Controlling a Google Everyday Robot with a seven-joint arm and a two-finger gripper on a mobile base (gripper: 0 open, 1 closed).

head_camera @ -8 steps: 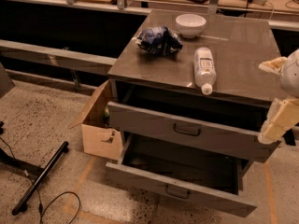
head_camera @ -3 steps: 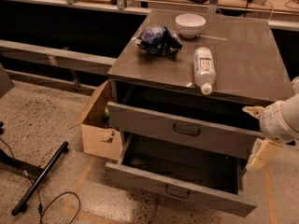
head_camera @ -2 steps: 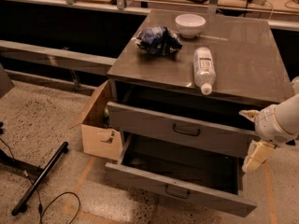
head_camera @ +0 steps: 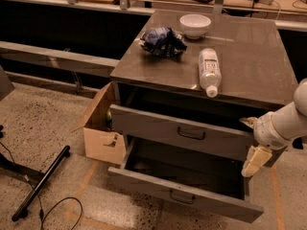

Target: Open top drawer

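My claw [head_camera: 250, 143] is at the 3 o'clock side of the view, right by the right end of the top drawer [head_camera: 158, 126]. It is spread. One fingertip [head_camera: 247, 122] is up by the drawer's top edge and the other one [head_camera: 252, 161] hangs down below it. It holds nothing. I cannot tell if it touches the drawer.

The top drawer is at 9 o'clock from my claw, just under the top of the table [head_camera: 252, 56]. It is pulled out a little bit, with a dark gap above its front. Its small dark handle [head_camera: 191, 134] is in the middle of the front, at 9 o'clock from my claw and well apart from it.

The lower drawer [head_camera: 144, 182] is at 7 o'clock from my claw and is pulled out much more.

On the table are a white bowl [head_camera: 195, 25] at the back, a crumpled blue bag [head_camera: 163, 41] at its 8 o'clock, and a bottle [head_camera: 209, 71] lying on its side.
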